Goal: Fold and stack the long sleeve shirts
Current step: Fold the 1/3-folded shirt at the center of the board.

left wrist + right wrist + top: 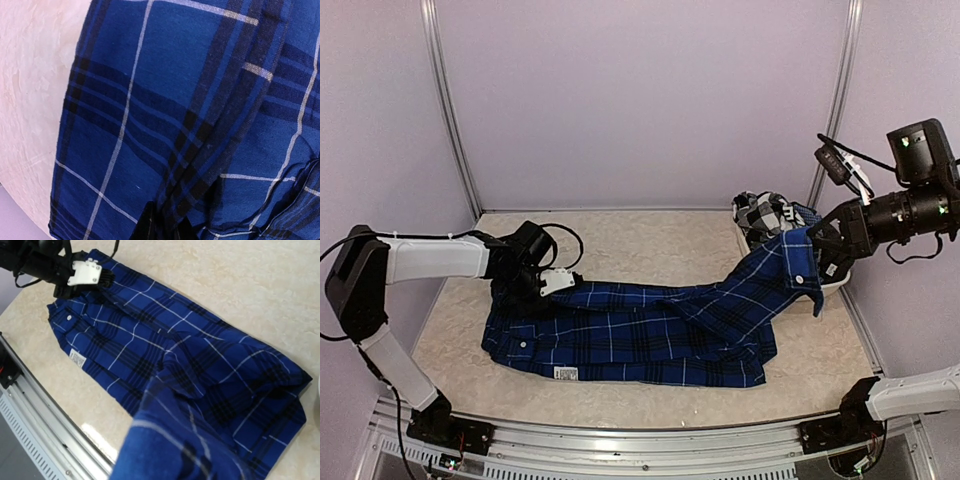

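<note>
One blue shirt, one checked shirt, right gripper clamped on the blue sleeve, left gripper, opening unclear

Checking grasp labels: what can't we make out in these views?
Left gripper: jaws cut off by left wrist view's bottom edge, tiny from above; open or shut unclear.
Right gripper: fingers hidden in right wrist view by blurred blue shirt cloth.
Checked shirt: top view only, partly behind the raised sleeve.

The spread shirt lies across the middle of the counter; the bundled shirt sits behind it to the right, near the back corner.
</note>
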